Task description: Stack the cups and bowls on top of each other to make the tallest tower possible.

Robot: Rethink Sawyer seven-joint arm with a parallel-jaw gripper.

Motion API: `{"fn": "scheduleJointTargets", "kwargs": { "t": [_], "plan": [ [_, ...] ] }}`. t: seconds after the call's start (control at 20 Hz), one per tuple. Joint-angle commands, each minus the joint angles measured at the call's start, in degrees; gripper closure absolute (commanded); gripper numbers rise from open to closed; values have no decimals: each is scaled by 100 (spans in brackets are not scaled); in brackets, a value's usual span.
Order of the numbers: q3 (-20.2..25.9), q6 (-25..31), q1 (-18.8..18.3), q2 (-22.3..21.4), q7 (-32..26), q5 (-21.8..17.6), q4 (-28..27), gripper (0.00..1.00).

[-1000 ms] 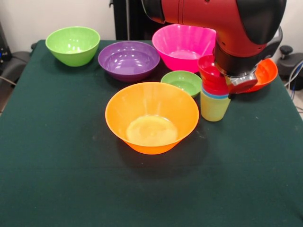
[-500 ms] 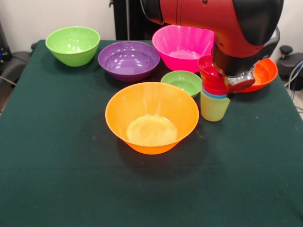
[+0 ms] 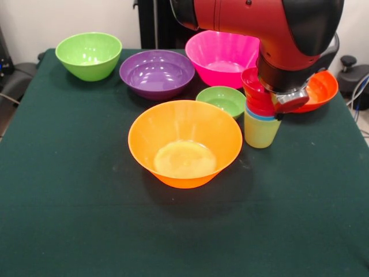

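Observation:
The tower stands right of centre: a yellow-green cup (image 3: 260,132) at the bottom, a blue cup (image 3: 259,116) nested in it, a red cup (image 3: 259,105) above that, and a small red bowl (image 3: 252,81) on top. The red and black arm (image 3: 271,23) comes down right over the tower and hides its right side. My gripper (image 3: 290,103) shows only as a grey and red piece beside the red cup. A big orange bowl (image 3: 184,142) sits in the middle of the table. A small green bowl (image 3: 222,101) lies between it and the tower.
Along the far side stand a lime green bowl (image 3: 89,55), a purple bowl (image 3: 157,73) and a pink bowl (image 3: 222,55). A red-orange bowl (image 3: 320,90) sits behind the arm at the right. The table (image 3: 69,219) has a dark green cloth.
The arm has crept slightly to the left over the tower. The cups and bowls have not moved.

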Motion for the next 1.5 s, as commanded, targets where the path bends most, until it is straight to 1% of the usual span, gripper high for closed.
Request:
{"fn": "scheduleJointTargets", "kwargs": {
  "t": [0.05,0.3,0.4,0.5,0.7,0.85,1.0,1.25,1.5],
  "plan": [
    [286,-547,-143,21,-27,-347,-13,0],
    [265,-530,-247,42,-51,-369,-292,0],
    [262,-551,-265,41,-40,-373,-314,0],
    [244,-433,-267,46,-44,-401,-375,0],
    [253,-510,-266,-29,-6,-362,-274,0],
    [262,-502,-279,-38,41,-333,-312,0],
    [295,-339,-279,-52,99,-281,-358,0],
    [383,-202,-288,-106,142,-187,-260,0],
    [448,71,-336,-214,161,-94,-191,0]
  ]
}}
